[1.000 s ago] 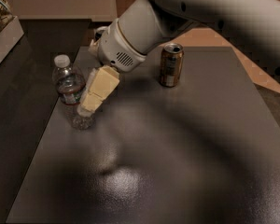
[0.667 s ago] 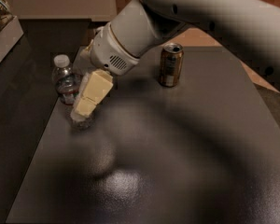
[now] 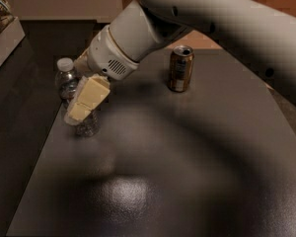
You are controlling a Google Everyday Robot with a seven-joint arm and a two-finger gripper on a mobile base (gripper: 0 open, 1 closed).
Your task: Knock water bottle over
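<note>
Where the dark table (image 3: 187, 181) nears its left edge, the water bottle (image 3: 66, 83) stands with its white cap uppermost, its lower right side hidden behind the gripper (image 3: 86, 100). The gripper, cream-coloured and angled down to the left, lies just beside the bottle and overlaps it in this view; contact cannot be confirmed, nor whether the gripper is open or closed. The white arm (image 3: 153, 28) descends from the upper right. Farther right, well apart, a brown-gold can (image 3: 180, 69) stands upright.
</note>
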